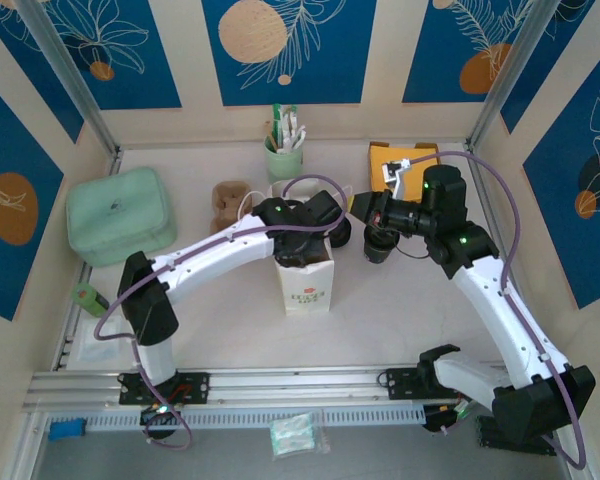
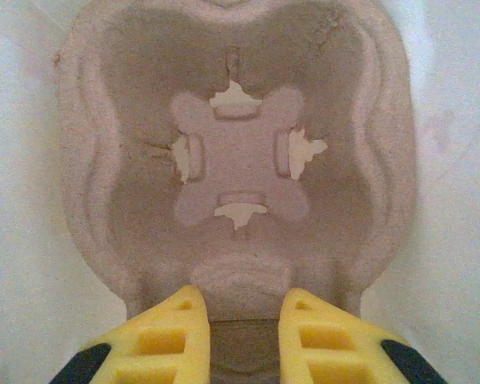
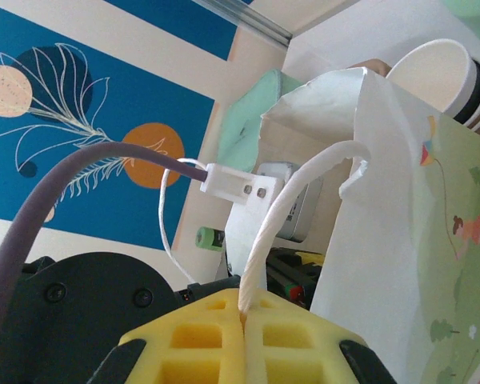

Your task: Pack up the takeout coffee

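Top external, takeout coffee (image 1: 380, 244): upright on the table (image 1: 400, 310), just right of the paper bag (image 1: 308, 288).
Top external, left arm (image 1: 230, 245): reaches down into the bag's open top.
Left wrist, left gripper (image 2: 244, 294): fingers pinching the near rim of the pulp cup carrier (image 2: 240, 160).
Right wrist, right gripper (image 3: 244, 308): fingers pressed together, pinching the bag's white handle (image 3: 280, 208).
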